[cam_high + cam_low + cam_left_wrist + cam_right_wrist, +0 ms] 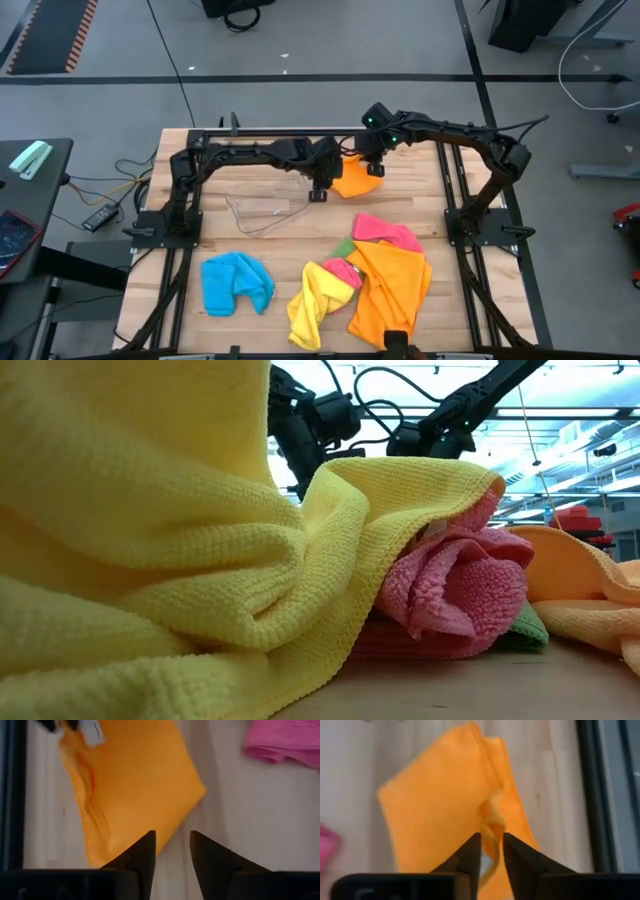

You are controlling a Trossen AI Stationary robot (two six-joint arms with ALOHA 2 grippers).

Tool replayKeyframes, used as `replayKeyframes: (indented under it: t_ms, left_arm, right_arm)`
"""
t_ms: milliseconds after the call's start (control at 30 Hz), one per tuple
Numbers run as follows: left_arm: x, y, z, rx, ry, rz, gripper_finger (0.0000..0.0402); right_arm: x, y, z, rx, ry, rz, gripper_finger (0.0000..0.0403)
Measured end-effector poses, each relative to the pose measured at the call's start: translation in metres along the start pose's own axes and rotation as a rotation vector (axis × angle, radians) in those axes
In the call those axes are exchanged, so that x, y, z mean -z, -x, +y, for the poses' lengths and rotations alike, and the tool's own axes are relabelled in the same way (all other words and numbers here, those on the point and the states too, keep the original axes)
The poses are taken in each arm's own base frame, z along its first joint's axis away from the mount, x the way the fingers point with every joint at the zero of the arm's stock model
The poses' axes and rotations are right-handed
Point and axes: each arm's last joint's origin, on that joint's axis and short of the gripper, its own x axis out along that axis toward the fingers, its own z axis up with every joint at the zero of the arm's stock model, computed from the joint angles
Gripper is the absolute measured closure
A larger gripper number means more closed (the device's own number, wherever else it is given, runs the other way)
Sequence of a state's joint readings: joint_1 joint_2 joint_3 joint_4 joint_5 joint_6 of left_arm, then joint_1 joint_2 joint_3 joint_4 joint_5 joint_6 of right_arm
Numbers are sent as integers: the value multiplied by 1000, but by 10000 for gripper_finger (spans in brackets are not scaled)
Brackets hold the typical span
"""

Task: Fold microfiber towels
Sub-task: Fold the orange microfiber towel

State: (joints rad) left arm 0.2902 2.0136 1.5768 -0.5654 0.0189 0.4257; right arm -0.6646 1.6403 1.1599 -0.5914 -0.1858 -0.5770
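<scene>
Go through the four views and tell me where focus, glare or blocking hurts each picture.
High view: evenly lit, sharp, only faint sheen on the clear tub. Low view: the yellow towel sits against the lens and blocks most of the table, while bright ceiling lights wash out the background. Left wrist view: the folded orange towel is soft and slightly blurred. Right wrist view: similarly soft, with the right hand dark against it.

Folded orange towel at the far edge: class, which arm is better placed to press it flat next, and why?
Probably the right. Its end effector sits directly over the folded orange towel, straddling a raised crease, while the left end effector hangs just off the towel's edge.
</scene>
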Motion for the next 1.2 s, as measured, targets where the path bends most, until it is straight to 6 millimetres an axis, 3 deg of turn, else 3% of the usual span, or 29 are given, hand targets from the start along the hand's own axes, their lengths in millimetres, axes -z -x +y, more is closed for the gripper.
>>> replayKeyframes:
  t_ms: [233, 333, 567, 800, 933, 1100, 1200]
  left_arm:
    - [-3, 0, -9, 14, 31, 3, 276]
    - [-4, 0, -11, 17, 33, 3, 269]
    - [-5, 0, -24, 46, 4, 35, 269]
    - [1, 3, -42, 38, -47, 169, 293]
    - [-3, 11, -41, 23, -42, 138, 309]
    - [-10, 20, -38, -2, -11, 71, 323]
    - [-10, 28, -38, -4, 18, 70, 327]
  right_arm:
    - [9, 22, -18, 101, -59, -7, 224]
    - [11, 27, -19, 29, -78, -48, 209]
    - [8, -2, 17, -96, -52, -119, 213]
    - [0, -27, 70, -65, 12, -124, 223]
    - [-6, -32, 92, -8, 17, -128, 224]
    - [-8, -35, 90, 180, -267, -130, 224]
    - [-2, -37, 85, 203, -400, -103, 224]
